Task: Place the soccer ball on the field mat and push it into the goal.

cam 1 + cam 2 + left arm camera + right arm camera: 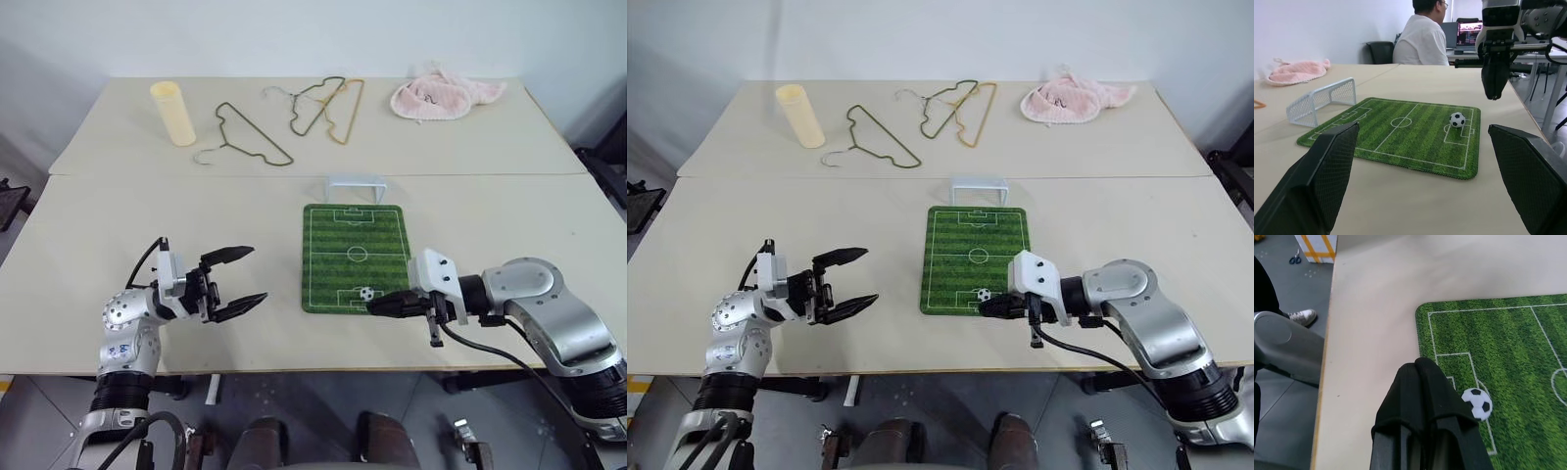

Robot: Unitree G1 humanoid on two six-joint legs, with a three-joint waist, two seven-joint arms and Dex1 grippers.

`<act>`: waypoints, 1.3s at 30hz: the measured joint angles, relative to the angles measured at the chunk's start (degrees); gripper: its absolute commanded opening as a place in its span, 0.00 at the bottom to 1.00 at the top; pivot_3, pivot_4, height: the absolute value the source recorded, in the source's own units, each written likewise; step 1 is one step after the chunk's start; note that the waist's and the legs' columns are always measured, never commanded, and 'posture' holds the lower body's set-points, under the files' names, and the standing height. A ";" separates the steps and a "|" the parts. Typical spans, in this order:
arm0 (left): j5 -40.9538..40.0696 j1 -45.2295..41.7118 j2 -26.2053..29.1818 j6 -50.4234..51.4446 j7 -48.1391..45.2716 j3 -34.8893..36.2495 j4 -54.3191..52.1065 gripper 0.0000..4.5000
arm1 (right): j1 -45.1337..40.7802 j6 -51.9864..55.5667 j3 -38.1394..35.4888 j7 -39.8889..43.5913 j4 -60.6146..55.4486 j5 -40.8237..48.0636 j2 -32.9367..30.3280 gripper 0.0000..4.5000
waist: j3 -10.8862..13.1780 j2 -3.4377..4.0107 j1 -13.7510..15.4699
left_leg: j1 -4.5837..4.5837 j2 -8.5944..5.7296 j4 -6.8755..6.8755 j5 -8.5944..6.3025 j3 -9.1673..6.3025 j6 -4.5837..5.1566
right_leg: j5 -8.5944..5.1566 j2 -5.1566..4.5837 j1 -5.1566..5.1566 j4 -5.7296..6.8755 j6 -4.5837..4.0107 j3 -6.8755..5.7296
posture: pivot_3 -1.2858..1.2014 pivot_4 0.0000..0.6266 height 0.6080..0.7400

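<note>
With my right gripper [377,305] clenched empty just beside it, the soccer ball [366,293] already rests on the field mat [355,256], in the near penalty box at the mat's six o'clock end. My left gripper [245,277] hangs released near the mat, at its nine o'clock side. Placing looks done; pushing remains. Farthest off, the goal [355,186] stands at the mat's twelve o'clock edge.

Both head views look down from above across the whole surface [147,215]. The left wrist view sits low, near the mat [1415,142], facing across it. The right wrist view peers steeply down, close over the mat's near end.
</note>
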 measured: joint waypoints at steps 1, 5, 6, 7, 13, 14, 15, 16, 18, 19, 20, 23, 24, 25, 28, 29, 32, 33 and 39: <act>0.00 -0.06 0.05 0.07 -0.05 0.00 0.03 1.00 | -0.24 -0.72 0.69 0.00 1.27 -0.53 0.50 0.01 | 0.00 0.00 -0.01 | 0.00 0.00 0.00 0.00 0.00 0.00 | 0.00 0.00 0.00 0.00 0.00 0.00 | 0.52 0.24 1.00; 0.03 -0.98 0.29 0.33 -0.17 0.00 0.41 1.00 | -4.58 -5.53 4.15 0.19 11.89 -3.85 4.60 0.01 | 0.01 0.00 -0.13 | -0.01 0.00 0.05 0.00 0.01 0.00 | 0.00 0.00 0.00 0.02 0.00 0.01 | 0.52 0.24 1.00; 0.05 -1.30 0.33 0.36 -0.18 -0.01 0.46 1.00 | -6.17 -6.81 4.59 0.23 14.83 -4.72 5.23 0.01 | 0.01 0.00 -0.17 | -0.01 0.00 0.04 0.00 0.01 0.00 | 0.00 0.00 0.00 0.02 0.00 0.01 | 0.52 0.24 1.00; 0.05 -1.55 0.36 0.37 -0.20 -0.02 0.47 1.00 | -7.43 -8.01 4.71 0.25 17.12 -5.41 5.66 0.01 | 0.01 0.00 -0.16 | 0.00 0.00 0.03 0.00 0.00 0.00 | 0.00 0.00 -0.01 0.03 0.00 0.00 | 0.52 0.24 1.00; 0.41 -3.72 0.54 0.16 -0.44 0.06 2.13 1.00 | -19.08 -19.14 4.58 -3.41 36.71 -11.24 8.63 0.01 | 0.03 0.03 -0.36 | -0.02 0.00 0.01 0.00 -0.01 0.00 | 0.00 0.01 -0.04 0.02 0.00 -0.01 | 0.52 0.24 1.00; 0.52 -4.21 0.58 -0.08 -0.49 0.17 2.98 1.00 | -21.50 -21.32 3.99 -4.89 39.90 -11.91 9.37 0.01 | 0.03 0.03 -0.43 | -0.02 0.01 -0.01 0.00 -0.01 0.00 | 0.00 0.02 -0.04 0.01 0.00 -0.01 | 0.52 0.24 1.00; 0.80 -4.78 0.50 -0.25 -0.53 0.14 3.68 1.00 | -24.27 -23.18 2.68 -6.78 43.21 -12.38 10.35 0.01 | 0.05 0.06 -0.61 | -0.04 0.01 -0.01 0.00 -0.01 0.00 | 0.00 0.02 -0.06 0.02 0.00 -0.01 | 0.52 0.24 1.00; 1.05 -5.22 0.42 -0.41 -0.57 0.06 3.99 1.00 | -26.00 -24.13 1.99 -7.94 44.46 -12.44 10.59 0.01 | 0.05 0.05 -0.70 | -0.05 0.01 -0.02 0.00 -0.01 0.00 | 0.00 0.02 -0.06 0.02 0.00 -0.01 | 0.52 0.24 1.00; 1.23 -6.01 0.30 -0.92 -0.65 0.08 5.13 1.00 | -29.10 -25.77 -0.16 -10.23 46.39 -12.33 11.22 0.01 | 0.05 0.06 -0.92 | -0.05 0.01 -0.06 0.00 -0.03 0.00 | 0.00 0.02 -0.07 0.01 0.00 -0.03 | 0.52 0.24 1.00; 1.27 -6.33 0.09 -1.15 -0.69 0.07 5.51 1.00 | -30.35 -26.11 -1.71 -11.39 46.47 -12.06 11.37 0.01 | 0.05 0.06 -1.03 | -0.06 0.01 -0.08 0.00 -0.04 -0.01 | 0.00 0.02 -0.07 0.01 0.00 -0.06 | 0.52 0.24 1.00; 1.30 -6.45 -0.09 -1.33 -0.72 0.06 5.59 1.00 | -31.05 -26.02 -2.88 -12.20 46.03 -11.75 11.33 0.01 | 0.05 0.06 -1.15 | -0.06 0.01 -0.09 0.00 -0.06 -0.01 | 0.00 0.02 -0.06 0.02 0.00 -0.09 | 0.52 0.24 1.00; 1.39 -6.75 -0.93 -2.11 -0.87 -0.11 5.92 1.00 | -28.64 -24.00 -6.34 -13.61 39.69 -10.07 9.88 0.01 | 0.05 0.06 -1.24 | -0.08 0.01 -0.12 0.00 -0.16 -0.01 | 0.00 0.01 -0.03 0.01 0.00 -0.21 | 0.52 0.24 1.00; 1.40 -6.73 -1.04 -2.25 -0.95 -0.14 6.02 1.00 | -27.35 -23.27 -6.88 -13.85 38.04 -9.71 9.22 0.01 | 0.05 0.06 -1.22 | -0.08 0.00 -0.11 0.00 -0.16 -0.01 | 0.00 0.01 -0.02 0.01 0.00 -0.23 | 0.52 0.24 1.00; 1.42 -6.82 -1.30 -2.33 -0.98 -0.21 6.30 1.00 | -24.78 -21.63 -7.98 -14.29 35.13 -9.49 8.06 0.01 | 0.05 0.06 -1.15 | -0.11 0.00 -0.11 0.00 -0.17 -0.01 | 0.00 0.00 -0.02 -0.01 0.00 -0.27 | 0.52 0.24 1.00; 1.54 -6.85 -1.59 -2.68 -0.78 -0.23 7.46 1.00 | -17.67 -17.32 -10.63 -15.45 29.74 -8.55 5.28 0.01 | 0.05 0.06 -1.20 | -0.12 0.00 -0.08 0.00 -0.14 -0.01 | 0.00 0.00 -0.02 -0.02 0.00 -0.27 | 0.52 0.24 1.00; 1.69 -6.84 -1.62 -2.76 -0.45 -0.20 7.67 1.00 | -15.51 -15.40 -11.50 -16.08 28.04 -7.99 4.52 0.01 | 0.06 0.06 -1.28 | -0.12 0.00 -0.08 0.00 -0.12 -0.01 | 0.00 0.00 -0.02 -0.02 0.00 -0.26 | 0.52 0.24 1.00; 2.42 -7.40 -1.72 -2.90 1.08 -0.07 8.53 1.00 | -8.33 -11.03 -16.24 -17.31 23.75 -5.87 2.14 0.01 | 0.06 0.06 -1.26 | -0.10 0.01 -0.06 0.00 -0.12 -0.01 | 0.00 0.00 0.00 -0.02 0.00 -0.26 | 0.52 0.24 1.00; 2.55 -7.57 -1.63 -2.85 2.02 0.21 9.27 1.00 | -4.05 -10.06 -18.13 -16.60 21.97 -4.77 0.32 0.09 | 0.05 0.06 -1.05 | -0.09 0.01 -0.08 0.00 -0.13 -0.01 | 0.00 0.00 0.01 -0.02 0.00 -0.27 | 0.52 0.24 1.00; 2.76 -7.65 -0.54 -0.79 7.32 2.58 12.29 1.00 | 8.66 -5.53 -25.32 -6.51 21.01 4.47 -4.23 0.51 | 0.06 0.06 -0.58 | 0.03 0.01 -0.01 -0.01 0.05 0.01 | 0.01 0.00 0.06 -0.05 -0.01 -0.14 | 0.52 0.24 1.00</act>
